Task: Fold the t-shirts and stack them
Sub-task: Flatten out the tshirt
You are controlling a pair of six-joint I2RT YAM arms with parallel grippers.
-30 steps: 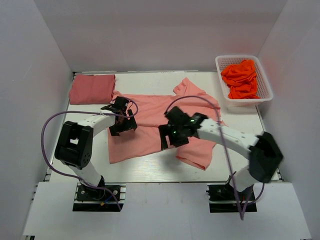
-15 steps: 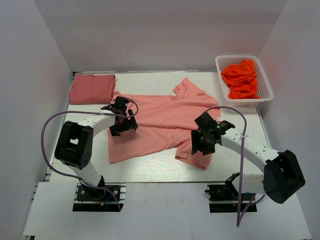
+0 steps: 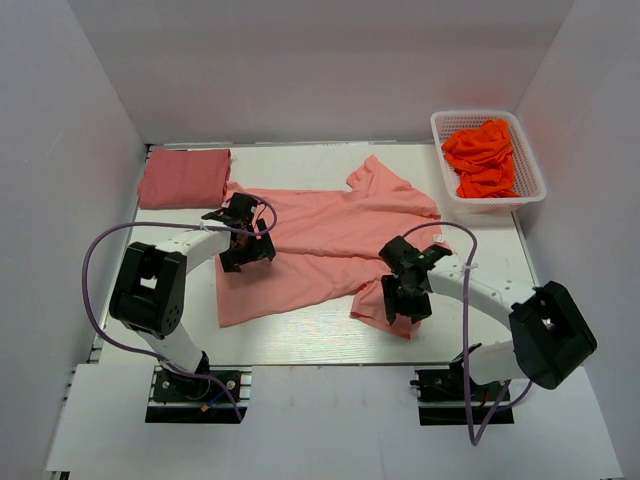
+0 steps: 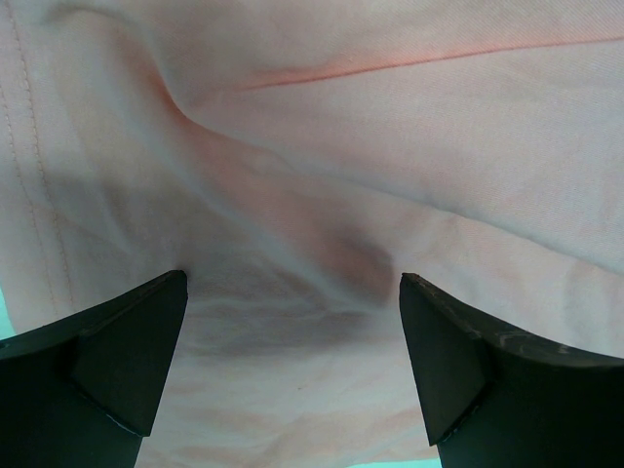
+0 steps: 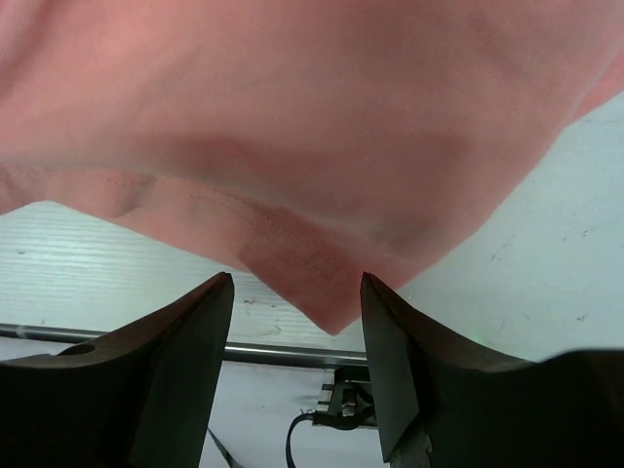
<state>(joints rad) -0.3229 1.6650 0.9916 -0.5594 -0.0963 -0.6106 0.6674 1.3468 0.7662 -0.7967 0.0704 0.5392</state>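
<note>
Because both t-shirts are thin, limp cloth, they will handle as light, soft things that sag, wrinkle and drag along the bench [image 3: 300, 342] rather than hold a shape. A hold at a hem, a sleeve edge or a corner looks the surest.

At the far left lies the rose-red t-shirt [image 3: 184, 178], already folded into a neat block and apart from both arms. Just right of it and nearer, the left pincer [image 4: 292, 283] stands wide open. Its jaws point down at the left part of the salmon-pink t-shirt [image 3: 320, 235] and grip nothing, though the cloth between them is puckered into shallow folds.

That shirt lies spread across the middle of the bench, one sleeve reaching to the far side and another toward the near right. The right pincer [image 5: 297, 278] hangs at this near-right sleeve. Its jaws are parted on either side of the stitched hem corner but are not pinching it. That doubled, seamed edge should give a firmer bite than single cloth.

At the far right a white basket [image 3: 440, 128] holds bunched orange cloth [image 3: 482, 155].

No label, brand or writing can be made out on any garment.
</note>
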